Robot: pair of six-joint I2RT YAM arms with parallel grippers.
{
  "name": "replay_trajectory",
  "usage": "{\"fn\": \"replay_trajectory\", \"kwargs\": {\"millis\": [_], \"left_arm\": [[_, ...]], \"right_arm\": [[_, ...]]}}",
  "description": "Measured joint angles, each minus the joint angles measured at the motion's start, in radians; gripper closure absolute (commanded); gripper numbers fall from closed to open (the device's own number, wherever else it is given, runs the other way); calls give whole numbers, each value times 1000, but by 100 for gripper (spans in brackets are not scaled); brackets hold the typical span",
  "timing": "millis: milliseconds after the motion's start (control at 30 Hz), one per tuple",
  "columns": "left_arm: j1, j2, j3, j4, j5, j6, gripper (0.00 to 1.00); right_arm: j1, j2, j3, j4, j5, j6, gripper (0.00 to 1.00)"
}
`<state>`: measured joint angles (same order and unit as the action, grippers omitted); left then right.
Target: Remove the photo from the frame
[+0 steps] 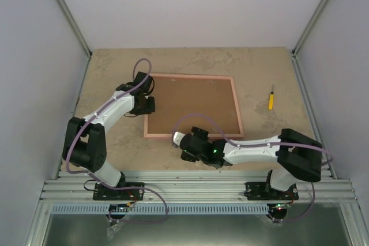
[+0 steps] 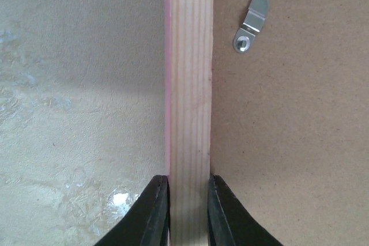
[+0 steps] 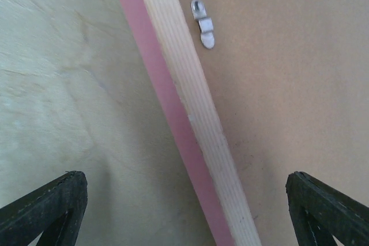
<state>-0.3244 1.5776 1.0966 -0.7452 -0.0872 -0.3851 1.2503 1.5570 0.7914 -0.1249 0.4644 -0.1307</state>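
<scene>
Bench centre is occupied by the frame, back up, photo hidden under the backing board. Its left rail is clamped by the left pincer; the fully spread, empty right pincer is aligned on the near rail.

— Where's the frame?
— Back side up in the middle of the table, board inside its rails.
— And the screwdriver?
— On the table, right of the frame, well apart.
— The arms?
— Left fingers sit either side of the left rail, touching it. Right fingers straddle the near rail, one over the table, one over the board.
</scene>
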Motion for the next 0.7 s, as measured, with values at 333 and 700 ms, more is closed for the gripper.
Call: {"fn": "replay_trajectory", "kwargs": {"millis": [333, 700], "left_arm": [[5, 9, 59, -47, 22, 8, 100], [21, 9, 95, -85, 42, 24, 100]], "right_arm": [[23, 151, 5, 124, 272, -71, 9], [27, 255, -10, 390, 467, -256, 26]]}}
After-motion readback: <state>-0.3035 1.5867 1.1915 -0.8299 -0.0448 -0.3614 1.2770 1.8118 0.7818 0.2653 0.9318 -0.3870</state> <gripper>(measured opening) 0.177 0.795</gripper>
